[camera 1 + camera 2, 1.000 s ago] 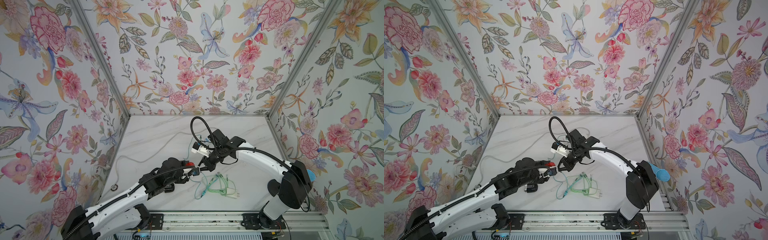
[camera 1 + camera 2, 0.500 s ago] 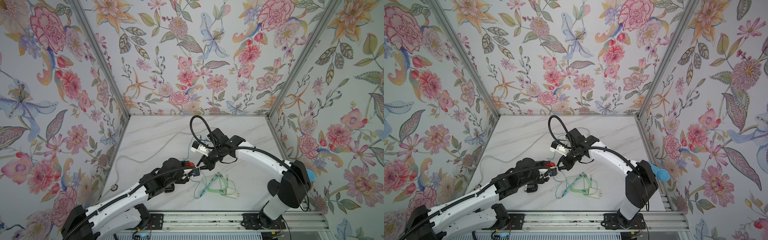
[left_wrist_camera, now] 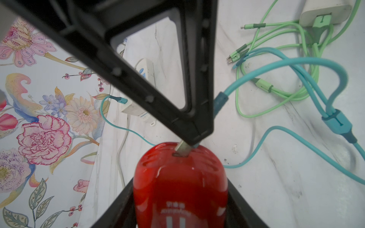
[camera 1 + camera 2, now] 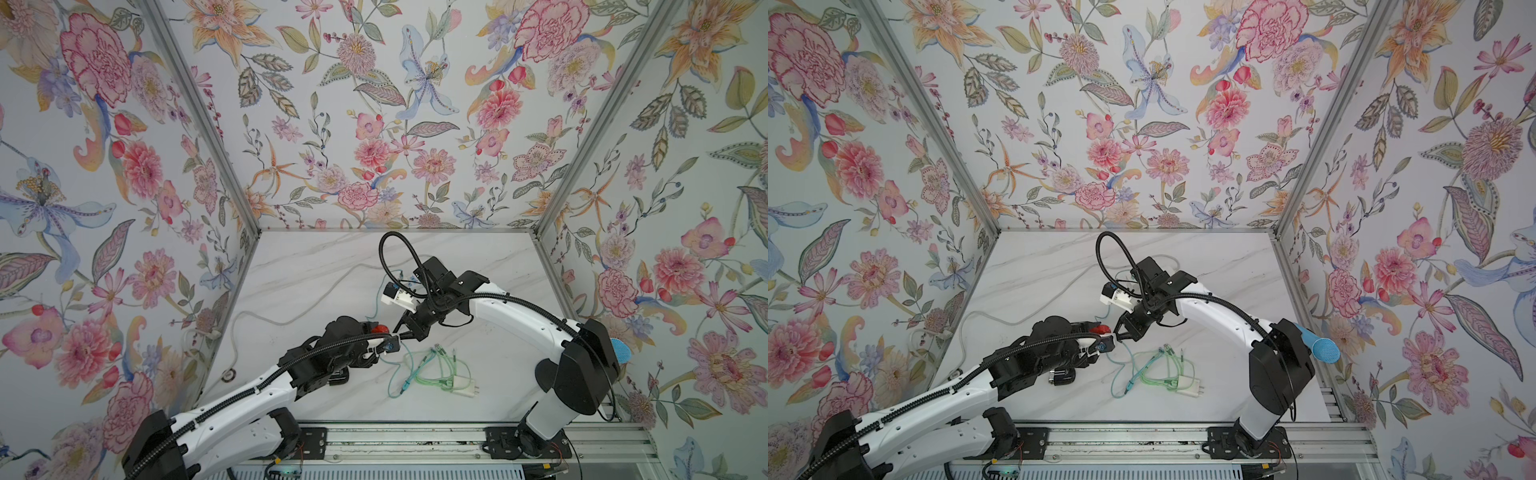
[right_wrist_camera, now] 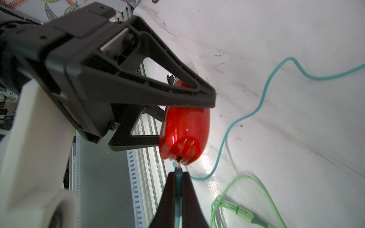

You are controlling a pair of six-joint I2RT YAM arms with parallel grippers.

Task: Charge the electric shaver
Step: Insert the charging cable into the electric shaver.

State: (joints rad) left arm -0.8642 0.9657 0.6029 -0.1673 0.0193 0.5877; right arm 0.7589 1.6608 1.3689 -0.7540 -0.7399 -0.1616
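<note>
The red electric shaver point(image 3: 177, 169) point(image 4: 379, 329) point(image 4: 1100, 329) is held above the marble table, and my left gripper point(image 3: 179, 194) point(image 4: 385, 341) is shut on its body. Its black fingers point(image 5: 150, 88) clamp both sides of the shaver point(image 5: 185, 126). My right gripper point(image 5: 178, 174) point(image 4: 402, 334) point(image 4: 1119, 337) is shut on the teal charging plug point(image 5: 178, 183) point(image 3: 220, 100). The plug's metal tip point(image 3: 182, 148) sits in the port at the shaver's rounded end. The teal cable point(image 3: 296, 65) trails off across the table.
A green cable bundle point(image 4: 436, 370) with a white charger block point(image 4: 463, 384) point(image 3: 325, 11) lies just right of the grippers. A white power strip point(image 3: 146, 69) holding a teal-plugged adapter point(image 3: 130, 107) lies behind. A white cord point(image 4: 291, 320) crosses the left table. The metal rail point(image 4: 415, 436) runs along the front.
</note>
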